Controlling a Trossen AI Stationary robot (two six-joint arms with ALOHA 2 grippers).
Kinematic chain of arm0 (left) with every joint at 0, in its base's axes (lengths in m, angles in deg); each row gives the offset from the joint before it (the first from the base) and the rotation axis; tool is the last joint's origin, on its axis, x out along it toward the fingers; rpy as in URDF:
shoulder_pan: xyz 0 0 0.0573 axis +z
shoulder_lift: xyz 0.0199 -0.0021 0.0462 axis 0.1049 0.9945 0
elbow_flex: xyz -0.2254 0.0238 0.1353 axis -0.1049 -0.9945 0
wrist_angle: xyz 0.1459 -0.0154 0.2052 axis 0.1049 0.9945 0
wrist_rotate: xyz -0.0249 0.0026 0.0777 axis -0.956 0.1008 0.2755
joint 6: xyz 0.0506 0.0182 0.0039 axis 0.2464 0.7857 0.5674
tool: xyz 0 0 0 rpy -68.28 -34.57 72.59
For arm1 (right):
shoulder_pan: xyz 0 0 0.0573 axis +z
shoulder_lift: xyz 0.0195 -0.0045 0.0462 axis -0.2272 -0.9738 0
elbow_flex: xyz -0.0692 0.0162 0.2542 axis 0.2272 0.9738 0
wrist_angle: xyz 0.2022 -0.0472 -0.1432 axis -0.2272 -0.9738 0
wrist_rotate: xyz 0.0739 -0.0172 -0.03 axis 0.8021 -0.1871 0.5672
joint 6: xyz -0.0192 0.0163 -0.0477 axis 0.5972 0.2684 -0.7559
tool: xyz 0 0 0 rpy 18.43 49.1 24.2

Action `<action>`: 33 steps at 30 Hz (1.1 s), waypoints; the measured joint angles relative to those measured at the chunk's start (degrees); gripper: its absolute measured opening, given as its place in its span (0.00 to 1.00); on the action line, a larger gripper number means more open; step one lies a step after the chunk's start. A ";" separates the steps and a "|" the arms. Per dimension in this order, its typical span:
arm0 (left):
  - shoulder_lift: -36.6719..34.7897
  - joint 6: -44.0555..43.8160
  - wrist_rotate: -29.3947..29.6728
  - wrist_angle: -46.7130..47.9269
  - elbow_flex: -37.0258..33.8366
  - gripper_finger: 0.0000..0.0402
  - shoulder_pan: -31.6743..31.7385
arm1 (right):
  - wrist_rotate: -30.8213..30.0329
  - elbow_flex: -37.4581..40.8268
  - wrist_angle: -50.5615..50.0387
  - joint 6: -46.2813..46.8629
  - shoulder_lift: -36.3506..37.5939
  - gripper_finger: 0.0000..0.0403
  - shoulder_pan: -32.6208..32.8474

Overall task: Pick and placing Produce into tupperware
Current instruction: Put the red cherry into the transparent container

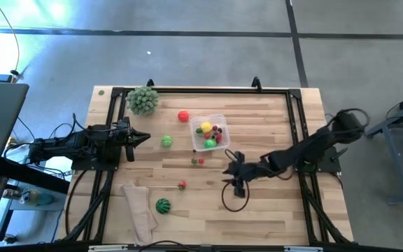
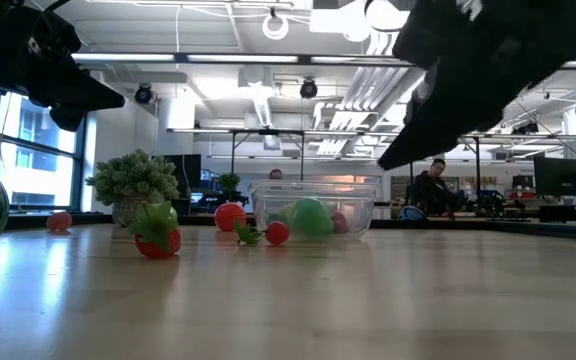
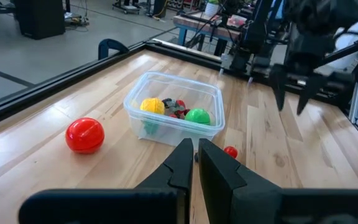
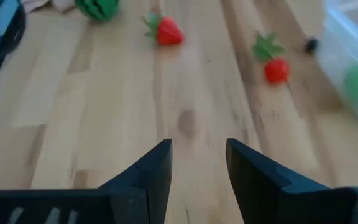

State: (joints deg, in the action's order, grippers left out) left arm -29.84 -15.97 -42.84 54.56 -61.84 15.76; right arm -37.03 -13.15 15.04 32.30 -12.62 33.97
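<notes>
Your right hand [image 4: 197, 163] is open and empty over the desk [image 1: 278, 203], near a strawberry [image 4: 168, 31]; your left hand [image 3: 195, 163] is closed; no words show

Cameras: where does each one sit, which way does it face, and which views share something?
High: overhead, straight down; both arms, tupperware.
Low: table height, looking across; strawberry, tupperware, arms overhead.
Left wrist: past the shut left gripper toward tupperware, right arm beyond.
Right wrist: past the open right gripper at strawberry.
Shared: tupperware in the first three; the strawberry in low and right wrist.
</notes>
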 joint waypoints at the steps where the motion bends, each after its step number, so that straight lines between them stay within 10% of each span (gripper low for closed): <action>1: -0.01 -0.01 0.00 -0.02 0.02 0.04 -0.02 | -0.95 0.04 2.15 -1.72 -1.55 0.35 -0.11; 6: -0.02 -0.02 0.00 -0.01 0.01 0.04 -0.01 | -8.90 -2.68 3.98 -5.74 -9.78 0.35 -1.81; 33: 0.00 -0.01 0.00 -0.02 0.01 0.04 0.00 | 2.06 -4.81 14.16 -8.48 -20.60 0.35 -11.84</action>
State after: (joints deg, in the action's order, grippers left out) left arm -29.84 -15.98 -42.84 54.53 -61.83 15.76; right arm -34.97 -17.95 29.20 23.82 -33.21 22.13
